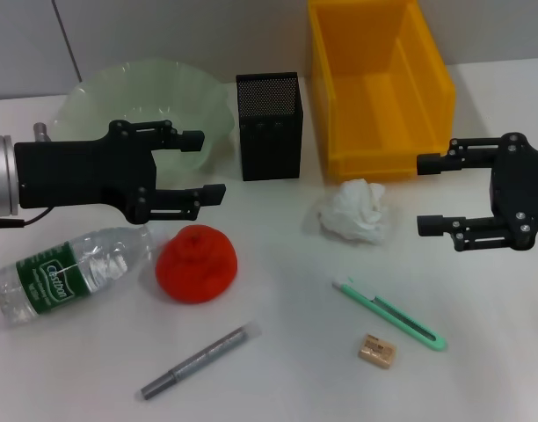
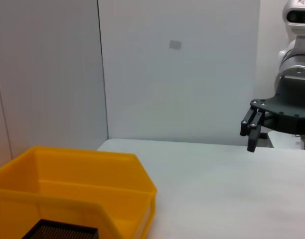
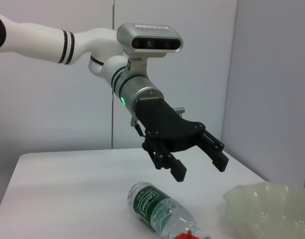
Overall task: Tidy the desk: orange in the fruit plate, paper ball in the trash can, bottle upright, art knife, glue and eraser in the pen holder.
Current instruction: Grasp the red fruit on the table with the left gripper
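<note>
Nearest on the table [image 1: 278,369] lay the glue [image 1: 195,361], eraser [image 1: 376,351] and art knife [image 1: 389,313]. Next came the orange [image 1: 197,263], bottle [image 1: 69,272] on its side, and paper ball [image 1: 355,211]. Left tool [image 1: 201,164] and right tool [image 1: 430,194] hovered, both spread wide, gripping nothing. Farthest: fruit plate [image 1: 93,104], pen holder [image 1: 269,126], trash can [image 1: 376,85], its visible interior bare.

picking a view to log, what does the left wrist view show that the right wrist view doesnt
Only the left wrist view shows the trash can, the pen holder's rim and the open right hand above the desk. Only the right wrist view shows the open left hand above the lying bottle, the fruit plate and a sliver of the orange. Both share the desk and grey wall panels.
</note>
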